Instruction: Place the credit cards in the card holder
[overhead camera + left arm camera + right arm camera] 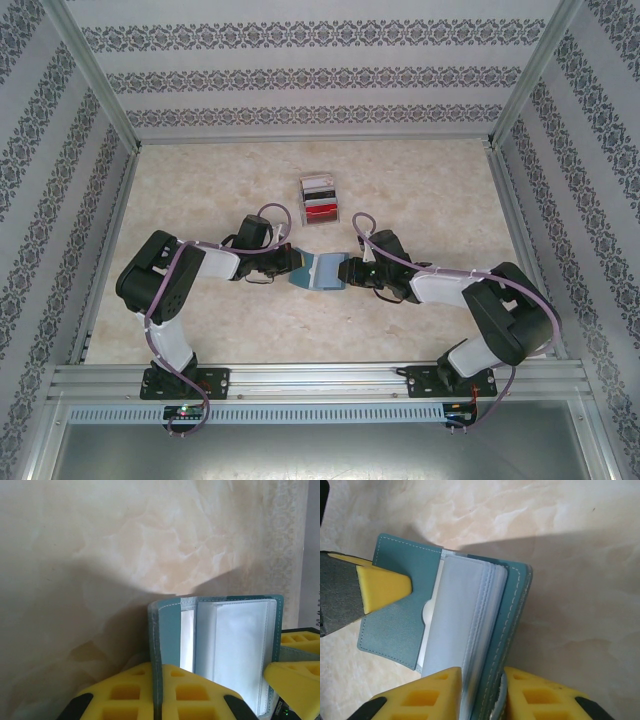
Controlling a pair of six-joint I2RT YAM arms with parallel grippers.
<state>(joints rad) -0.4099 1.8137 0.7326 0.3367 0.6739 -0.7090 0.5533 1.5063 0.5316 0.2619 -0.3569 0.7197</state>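
**Card holder open between both grippers, mid-table**

From above, I see the card holder (pixel 317 270) spread open at the middle of the table (pixel 200 180). The left gripper (pixel 292 264) is on its left edge and the right gripper (pixel 343 271) on its right edge. The credit cards (pixel 321 198) stand in a clear stand (pixel 304 200) just behind it, apart from it, the red one nearest. Bare tabletop lies open on both sides out to the walls (pixel 60 150).

On my left wrist view, the left gripper (pixel 157 682) is clamped on the upright edge of the teal cover, yellow fingers (pixel 122 695) pressed to either side. The pale inner leaves fan to the right, where a yellow fingertip of the right gripper touches the far edge. Above the holder's top edge the table is bare.

On my right wrist view, the right gripper (pixel 482 690) is closing on the other cover together with the stack of leaves. The left gripper's fingertip (pixel 385 587) sits on the teal flap at the left. Open table runs right and beyond.
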